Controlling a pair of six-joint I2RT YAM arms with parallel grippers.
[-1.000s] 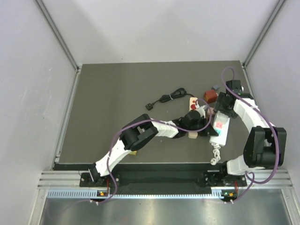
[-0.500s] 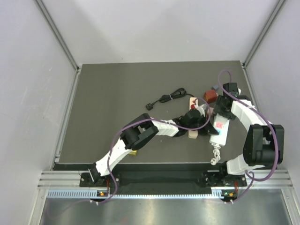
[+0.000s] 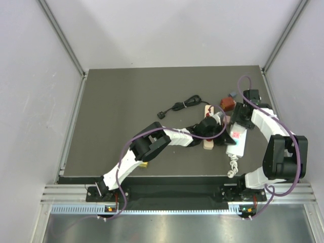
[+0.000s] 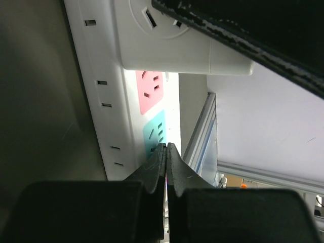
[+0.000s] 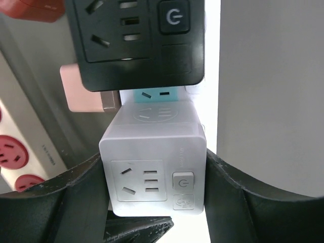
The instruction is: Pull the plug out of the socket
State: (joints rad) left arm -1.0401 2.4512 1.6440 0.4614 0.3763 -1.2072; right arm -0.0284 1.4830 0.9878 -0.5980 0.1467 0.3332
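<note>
Smooth plastic plug [image 5: 152, 174] (matt table [image 3: 126, 96]).

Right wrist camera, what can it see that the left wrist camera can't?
Only the right wrist view shows the black cube socket with its power button, the red round sockets off to one side, and the right gripper clamped on the white cube. Only the left wrist view shows a pink socket face on the white strip. Both show the left gripper, the white cube and a teal socket face.
</note>
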